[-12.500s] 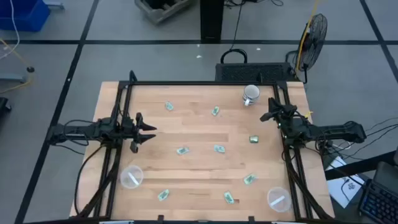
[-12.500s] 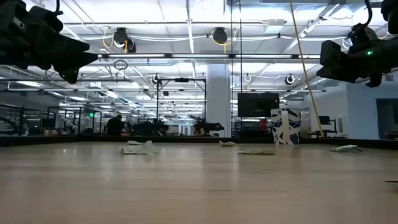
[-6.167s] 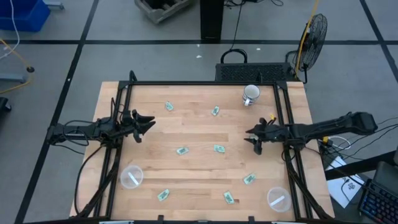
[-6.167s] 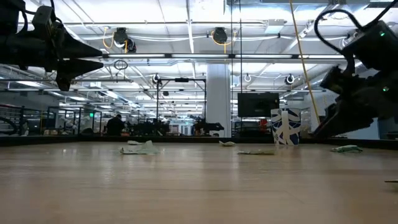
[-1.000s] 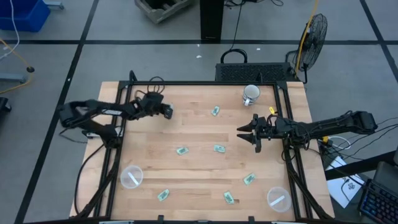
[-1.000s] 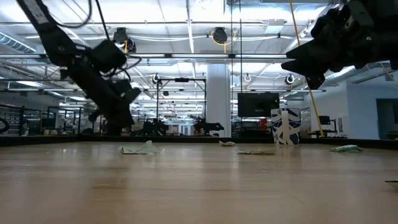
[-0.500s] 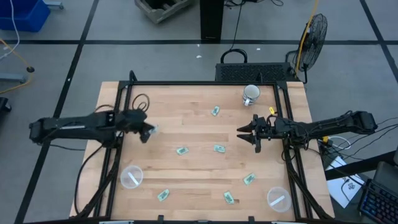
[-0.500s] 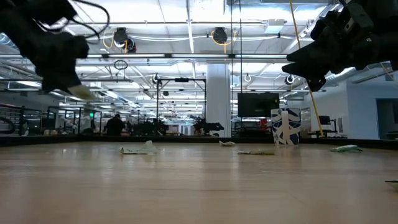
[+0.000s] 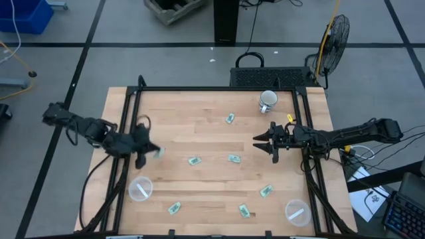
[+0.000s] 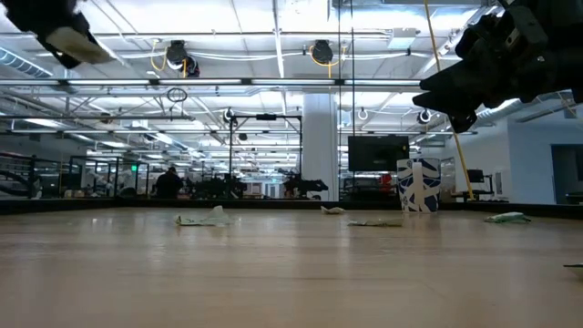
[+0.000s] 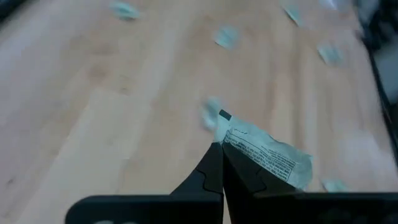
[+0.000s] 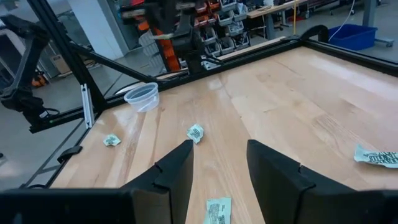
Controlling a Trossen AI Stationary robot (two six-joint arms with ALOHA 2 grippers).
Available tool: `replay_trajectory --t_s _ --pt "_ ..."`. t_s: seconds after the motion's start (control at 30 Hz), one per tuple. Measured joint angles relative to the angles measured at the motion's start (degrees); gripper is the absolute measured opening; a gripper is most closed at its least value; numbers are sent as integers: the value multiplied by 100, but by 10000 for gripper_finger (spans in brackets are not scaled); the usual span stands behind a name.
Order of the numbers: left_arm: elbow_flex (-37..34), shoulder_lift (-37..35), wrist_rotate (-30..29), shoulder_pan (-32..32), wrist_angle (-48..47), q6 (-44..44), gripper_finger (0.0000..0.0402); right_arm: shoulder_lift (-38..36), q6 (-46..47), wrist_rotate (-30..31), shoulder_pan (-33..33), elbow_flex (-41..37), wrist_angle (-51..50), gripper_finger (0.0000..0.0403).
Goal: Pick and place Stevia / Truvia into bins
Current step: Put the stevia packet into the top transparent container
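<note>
The left gripper [image 11: 222, 155] has its fingers pinched together on 1 sachet [image 11: 267, 157], carried above the left side of the table [image 9: 199, 192]. The nearer cup [image 9: 140, 188] stands just in front of it toward the table's front edge. The sachet is held only by 1 end, so it could slip free before reaching the cup or catch the rim and fall outside. Fine black print runs across the sachet, but none of it can be read.

Further right, the right gripper [image 12: 219, 163] hovers with its fingers parted and empty over the right half of the table. A second cup [image 9: 297, 212] sits at the front right corner. Loose sachets lie scattered between, and a white mug [image 9: 267, 101] stands at the back.
</note>
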Motion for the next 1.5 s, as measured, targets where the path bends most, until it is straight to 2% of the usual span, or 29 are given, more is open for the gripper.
replay_trajectory --t_s 0.17,0.33,0.43,0.7,0.77,1.0,1.5 --pt "281 993 402 -984 -330 -237 1 0 -120 0 0 0 0 141" --pt "306 1779 237 -1895 -365 -1614 0 -2 -173 -7 0 0 -4 141" --pt "310 2161 203 -2404 -146 -2141 0 0 -173 -10 0 0 -9 141" --pt "310 2821 95 -3461 -160 -4063 0 0 -173 -11 0 0 0 141" --pt "310 2961 115 -3563 -348 -4364 0 -2 -174 -11 0 0 12 141" --pt "310 3469 840 -3728 -964 -5271 0 0 -175 -11 0 0 42 141" --pt "310 4109 801 -3716 -957 -5678 3 -1 -175 -11 0 0 42 141"
